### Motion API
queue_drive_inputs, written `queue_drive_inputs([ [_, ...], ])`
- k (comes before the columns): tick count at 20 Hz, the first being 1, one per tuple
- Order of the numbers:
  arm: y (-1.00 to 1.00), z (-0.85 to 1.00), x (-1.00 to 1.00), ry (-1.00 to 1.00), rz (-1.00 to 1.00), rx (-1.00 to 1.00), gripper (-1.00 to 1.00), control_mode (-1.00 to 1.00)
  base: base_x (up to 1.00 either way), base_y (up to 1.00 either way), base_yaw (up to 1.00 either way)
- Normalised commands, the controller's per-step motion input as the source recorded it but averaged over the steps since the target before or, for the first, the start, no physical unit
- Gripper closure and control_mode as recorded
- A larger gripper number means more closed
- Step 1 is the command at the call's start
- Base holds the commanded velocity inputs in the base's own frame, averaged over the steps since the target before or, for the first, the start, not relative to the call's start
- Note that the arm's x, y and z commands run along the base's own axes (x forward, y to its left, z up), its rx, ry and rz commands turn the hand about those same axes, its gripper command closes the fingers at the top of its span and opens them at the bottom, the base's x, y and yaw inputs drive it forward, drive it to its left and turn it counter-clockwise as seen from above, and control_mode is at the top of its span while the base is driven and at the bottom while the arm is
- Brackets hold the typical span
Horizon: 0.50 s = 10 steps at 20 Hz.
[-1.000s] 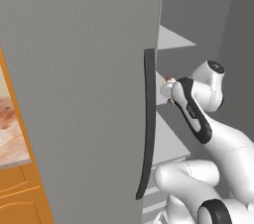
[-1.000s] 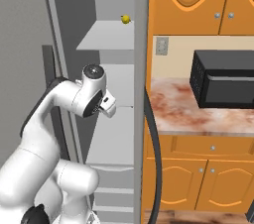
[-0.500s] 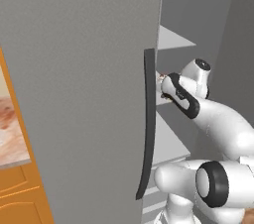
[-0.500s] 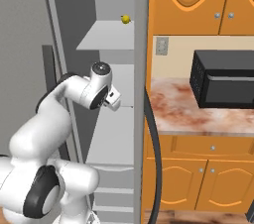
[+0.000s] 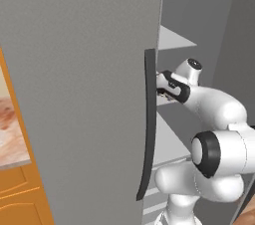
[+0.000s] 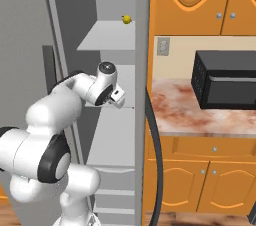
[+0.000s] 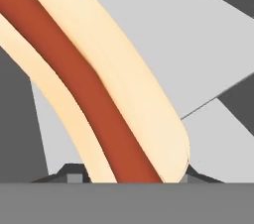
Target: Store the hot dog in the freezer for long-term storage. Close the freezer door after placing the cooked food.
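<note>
The end effector is clamped on the hot dog, carrying it inside the freezer just above a white shelf. Placement isn't done yet, and the freezer door stands wide open, awaiting closing afterwards.

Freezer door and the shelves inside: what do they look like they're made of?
The freezer door looks like matte grey metal or painted panel: flat, even, no shine. Its handle seems dark plastic or rubber, smooth and black. The shelves look like pale plastic or coated board, plain light grey; the rendering leaves it open.
</note>
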Motion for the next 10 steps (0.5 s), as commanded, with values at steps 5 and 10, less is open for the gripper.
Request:
queue_drive_inputs([
  [5, -0.1, -0.2, 0.48, 0.0, 0.0, 0.0, 1.0, -1.0, 0.0, 0.0, 0.0],
  [10, -0.28, -0.22, 0.32, 0.0, 0.0, 0.0, 1.0, -1.0, 0.0, 0.0, 0.0],
])
